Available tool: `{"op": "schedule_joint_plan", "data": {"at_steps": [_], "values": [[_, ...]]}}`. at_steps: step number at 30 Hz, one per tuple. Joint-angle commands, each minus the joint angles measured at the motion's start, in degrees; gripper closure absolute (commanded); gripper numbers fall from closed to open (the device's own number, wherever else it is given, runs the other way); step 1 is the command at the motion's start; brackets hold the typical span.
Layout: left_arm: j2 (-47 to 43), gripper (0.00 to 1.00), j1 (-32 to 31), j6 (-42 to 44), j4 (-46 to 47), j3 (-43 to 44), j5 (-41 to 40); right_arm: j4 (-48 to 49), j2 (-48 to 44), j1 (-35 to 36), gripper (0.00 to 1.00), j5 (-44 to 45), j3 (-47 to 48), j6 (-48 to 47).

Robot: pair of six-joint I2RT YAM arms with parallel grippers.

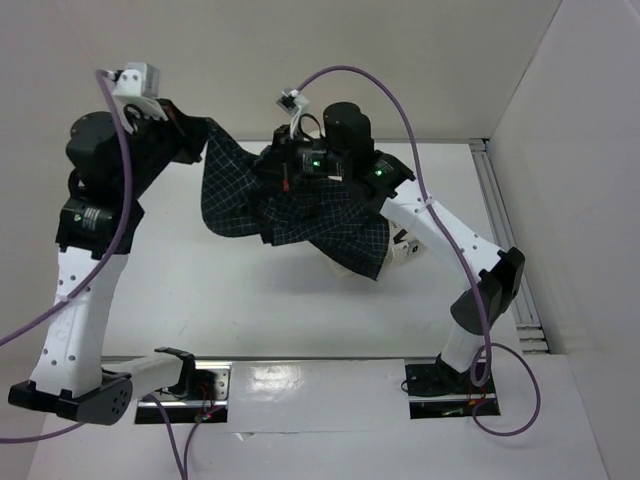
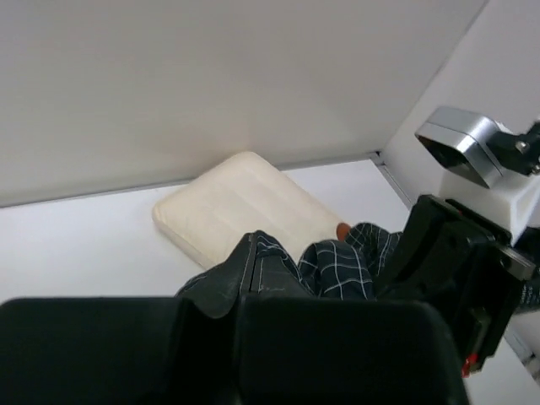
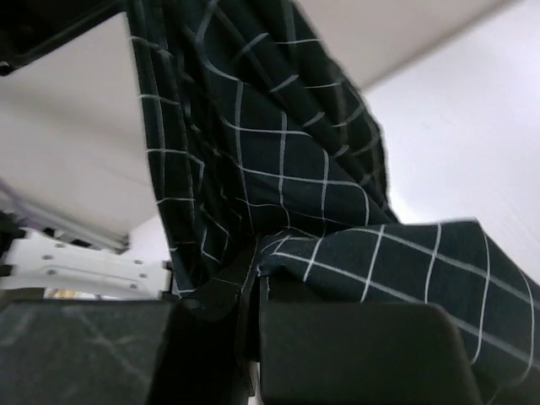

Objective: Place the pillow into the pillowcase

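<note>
You are looking at a white table (image 1: 250,310) with plain walls around it. The back wall (image 1: 300,50) is a bit creamy, and it meets the table in a straight line. The side wall (image 1: 585,150) on the right is white too, and it meets the back wall in a corner. A grey metal rail (image 1: 492,185) runs along the table's right edge, just beside that wall. At the near edge sits a shiny white board (image 1: 320,430) with soft bright spots of light on it. The light is even and gentle, and you see only faint grey shadows on the table.
</note>
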Motion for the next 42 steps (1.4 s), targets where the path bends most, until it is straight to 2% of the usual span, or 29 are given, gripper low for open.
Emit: {"op": "schedule_joint_plan", "data": {"at_steps": [1,4,8,9,10,11,12,13,14,15,17,18,20,22,25,28,30,31,32,33,34,35,37,40,42], "values": [[-2.62,1.0,1.8,-1.98,5.46,11.62,-11.7,0.39,4.39,1.65,1.0,-5.73,3.82,3.93],[-0.6,1.0,1.8,-1.98,3.07,19.2,-16.61,10.41,7.38,4.9,1.0,-10.82,6.64,8.52],[3.17,1.0,1.8,-1.98,-0.43,26.15,-17.86,9.64,13.53,8.69,1.0,-13.13,18.23,8.8],[4.31,1.0,1.8,-1.98,-1.57,27.39,-17.86,8.85,14.06,8.69,0.86,-12.61,18.26,8.28],[6.41,1.0,1.8,-1.98,-3.76,28.97,-17.86,5.02,12.76,6.6,0.47,-9.99,16.52,6.79],[7.21,1.0,1.8,-1.98,-4.74,28.99,-17.86,3.41,12.75,6.58,0.46,-7.96,16.5,6.78],[7.83,1.0,1.8,-1.37,-5.27,28.99,-17.86,2.27,9.35,3.97,0.19,-5.68,10.41,6.26],[8.44,1.0,1.8,-1.37,-5.28,28.99,-17.86,0.69,7.14,2.38,0.13,-3.22,6.61,6.25],[8.97,1.0,1.8,-1.37,-5.28,27.42,-17.86,-0.55,5.03,0.88,0.1,-0.5,3.0,5.64],[9.85,1.0,1.8,-0.84,-5.28,26.88,-17.08,-1.52,0.58,-1.92,0.09,5.97,-4.17,4.59],[11.17,1.0,1.8,-0.84,-5.28,25.83,-17.15,-6.95,-2.79,-4.22,0.05,15.47,-9.58,3.53],[12.39,1.0,1.8,-1.53,-5.28,24.34,-17.16,-9.06,-4.72,-5.01,0.05,25.7,-13.26,2.22],[13.8,1.0,1.8,-1.54,-4.57,22.4,-16.55,-17.73,-4.74,-6.25,0.05,37.79,-15.05,1.69],[17.65,1.0,0.66,0.03,-4.57,21.69,-13.92,-21.63,-3.52,-6.25,0.04,49.03,-17.67,0.54],[22.23,1.0,-2.58,0.65,-4.05,20.46,-11.54,-24.11,-0.1,-6.25,0.01,53.4,-22.24,0.01],[28.91,1.0,-6.71,0.66,-4.04,20.46,-12.75,-19.99,3.59,-6.25,0.01,46.49,-27.6,-1.75],[31.99,1.0,-8.74,0.91,-5.8,20.46,-15.13,-17.62,5.36,-6.77,0.01,46.98,-30.25,-0.62],[32.01,1.0,-10.49,0.92,-5.8,20.46,-16.62,-17.61,6.06,-6.78,0.1,49.6,-31.48,0.18],[32.7,1.0,-11.2,1.62,-5.8,20.46,-17.15,-16.91,6.07,-8.43,0.23,50.58,-34.1,2.27],[32.71,1.0,-11.9,2.49,-5.8,19.94,-17.16,-15.69,5.46,-9.49,0.72,50.59,-35.87,3.25],[32.71,1.0,-12.43,2.5,-6.32,19.94,-17.68,-14.63,4.23,-10.72,0.92,50.59,-37.71,4.13],[32.71,1.0,-13.22,3.2,-6.33,19.41,-17.69,-13.58,0.48,-12.13,1.0,48.59,-41.99,6.32],[33.32,1.0,-13.75,3.9,-6.33,19.41,-14.64,-9.38,-4.63,-17.05,1.0,44.81,-47.11,7.56],[35.95,1.0,-15.07,5.22,-6.33,21.69,-10.58,-8.47,-15.35,-20.92,1.0,44.79,-55.03,11.95],[38.75,1.0,-17.79,5.23,-6.95,23.0,-9.95,-9.78,-22.01,-21.45,1.0,48.02,-58.02,14.06]]}}
